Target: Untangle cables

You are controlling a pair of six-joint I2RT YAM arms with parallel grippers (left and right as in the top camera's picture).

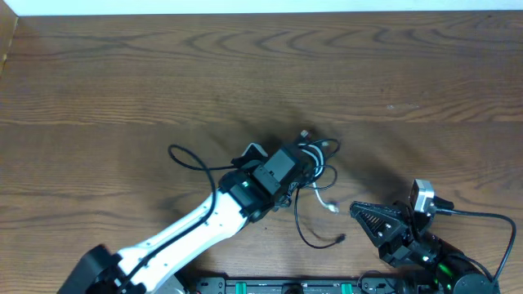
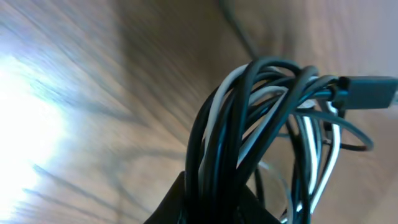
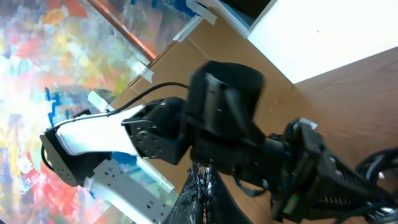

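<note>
My left pincer (image 1: 310,168) is clamped on the cables (image 2: 249,124), which loop just past its tips. Right pincer (image 1: 358,211): I can't tell.

Item: cables (image 2: 249,118), black strands with white ones among them, are rising in a tight looped bundle from 6 o'clock toward 1 o'clock. My left claw (image 2: 214,208), dark and blurred, is clamping their base at 6 o'clock. A grey plug (image 2: 368,92) is pointing outward at 3 o'clock. Behind them the wooden table (image 2: 93,74) is lying out of focus, with glare spreading at 9 o'clock.
</note>
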